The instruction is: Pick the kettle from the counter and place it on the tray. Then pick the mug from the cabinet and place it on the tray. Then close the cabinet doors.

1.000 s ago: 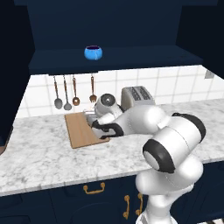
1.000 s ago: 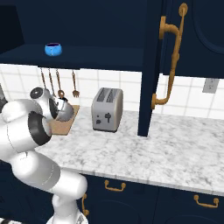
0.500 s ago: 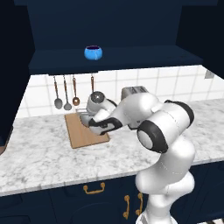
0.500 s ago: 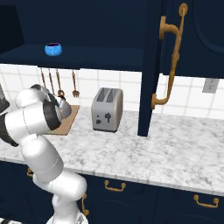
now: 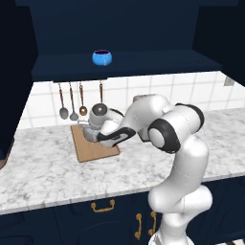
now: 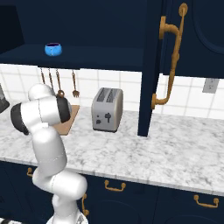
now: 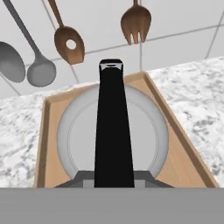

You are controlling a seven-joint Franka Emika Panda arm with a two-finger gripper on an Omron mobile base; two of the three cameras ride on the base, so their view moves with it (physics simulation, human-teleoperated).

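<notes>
Hand view shows you the kettle (image 7: 113, 135) over the tray (image 7: 41, 144), its black handle (image 7: 113, 127) running up the middle. The gripper (image 5: 95, 133) is narrow and seems closed on this handle. I judge the kettle stiff, rather heavy and smooth, so hold the handle at its top. The mug (image 5: 102, 58) waits in the cabinet (image 5: 119, 62).

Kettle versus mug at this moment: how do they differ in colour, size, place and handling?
The kettle is grey metal with a black arched handle; the mug is bright blue. The kettle is clearly the larger. It sits over the tray on the counter, while the mug stands up on the cabinet shelf. The claw is at the kettle's handle; nothing touches the mug. Both are rounded and upright.
</notes>
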